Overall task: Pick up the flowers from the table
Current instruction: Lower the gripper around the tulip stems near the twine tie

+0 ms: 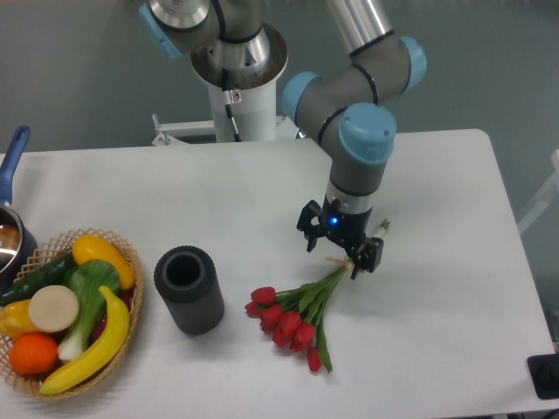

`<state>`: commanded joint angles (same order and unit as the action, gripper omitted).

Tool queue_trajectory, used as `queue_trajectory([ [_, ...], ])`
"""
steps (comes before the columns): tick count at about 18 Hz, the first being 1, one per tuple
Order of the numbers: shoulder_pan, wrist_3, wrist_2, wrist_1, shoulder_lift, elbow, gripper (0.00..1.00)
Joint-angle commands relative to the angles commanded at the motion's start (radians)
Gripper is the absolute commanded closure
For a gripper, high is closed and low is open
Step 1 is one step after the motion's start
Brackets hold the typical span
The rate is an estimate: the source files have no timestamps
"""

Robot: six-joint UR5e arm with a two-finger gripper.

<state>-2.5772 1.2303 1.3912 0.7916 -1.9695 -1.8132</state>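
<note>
Smooth matt table (454,262); woven wicker basket (131,262).

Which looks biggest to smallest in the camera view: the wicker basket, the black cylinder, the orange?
1. Wicker basket, widest by far.
2. Black cylinder.
3. Orange, clearly smallest.
All sit at similar distance, so the ranking seems safe.
</note>
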Motion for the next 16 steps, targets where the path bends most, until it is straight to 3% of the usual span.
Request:
queue_trajectory([
  [3, 0.005, -0.009, 0.0, -0.025, -0.046, 0.018, 0.0],
  [16, 0.046, -0.029, 0.0, -0.035, -0.107, 0.051, 0.0],
])
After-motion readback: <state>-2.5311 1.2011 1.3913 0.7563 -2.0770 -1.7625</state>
